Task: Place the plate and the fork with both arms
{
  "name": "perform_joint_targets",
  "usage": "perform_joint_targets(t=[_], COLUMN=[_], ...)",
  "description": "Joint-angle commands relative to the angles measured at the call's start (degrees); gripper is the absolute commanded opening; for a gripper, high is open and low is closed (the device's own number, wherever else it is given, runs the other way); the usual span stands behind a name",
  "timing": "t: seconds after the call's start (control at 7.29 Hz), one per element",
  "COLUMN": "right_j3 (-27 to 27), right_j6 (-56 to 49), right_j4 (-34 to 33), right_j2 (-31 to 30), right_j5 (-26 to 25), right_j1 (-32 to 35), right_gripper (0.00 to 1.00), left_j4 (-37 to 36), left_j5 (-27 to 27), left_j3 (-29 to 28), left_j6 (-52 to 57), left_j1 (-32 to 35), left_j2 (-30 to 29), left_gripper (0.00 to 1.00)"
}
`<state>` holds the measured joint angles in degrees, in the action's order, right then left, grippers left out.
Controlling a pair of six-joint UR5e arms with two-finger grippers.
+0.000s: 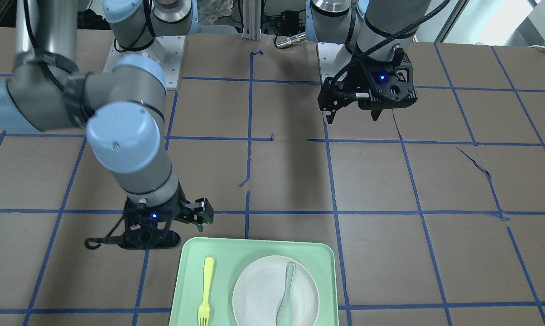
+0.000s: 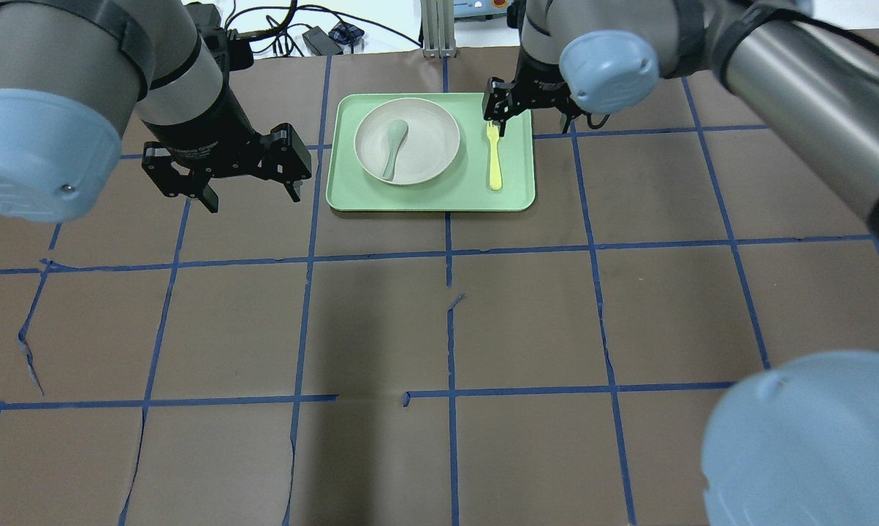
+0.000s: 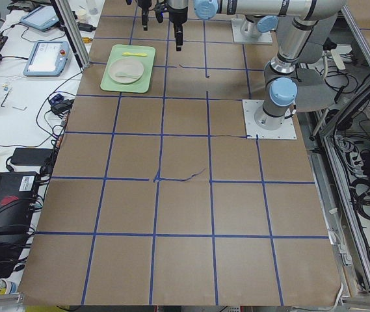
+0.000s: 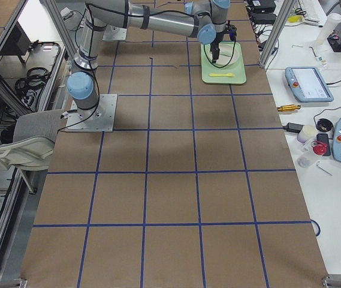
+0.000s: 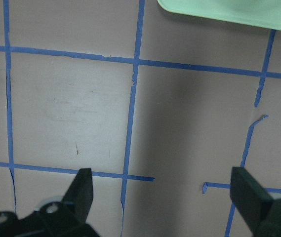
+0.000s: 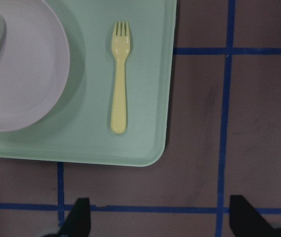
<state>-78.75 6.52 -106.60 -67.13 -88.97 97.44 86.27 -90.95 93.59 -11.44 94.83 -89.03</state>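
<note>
Since the plate (image 2: 428, 139) and fork (image 2: 493, 157) lay on the mint-green tray (image 2: 439, 199), with the left gripper (image 2: 253, 196) and right gripper (image 6: 159, 217) empty and jaws wide, placing looked done.

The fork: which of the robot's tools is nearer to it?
Right. The right tool hovers by the tray's edge on the fork's side; the left tool hangs over the table beyond the plate.
</note>
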Motion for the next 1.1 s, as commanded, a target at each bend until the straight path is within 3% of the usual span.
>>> perform_joint_targets(t=[0.0,0.27,0.41,0.96], right_j3=[-3.1,-9.4,-10.7,-9.8], right_j6=[-1.7,-2.4,-2.2,-2.7], right_j4=[7.7,7.9,7.9,9.7], right_j2=[-13.8,-21.3,-21.8,-21.6], right_j5=[0.5,-0.1,-0.2,-1.9], right_j1=[-3.9,-3.7,-3.5,-3.2], right_gripper=[1.0,1.0,1.0,1.0], left_j4=[0.0,0.8,0.9,0.9], left_j5=[0.0,-0.1,0.0,0.0], left_j3=[-0.1,-0.4,-0.5,-0.5], left_j6=[-0.1,-0.2,-0.6,-0.6], left_j1=[0.0,0.0,0.0,0.1], left_j2=[0.3,0.4,0.4,0.4], left_gripper=[1.0,1.0,1.0,1.0])
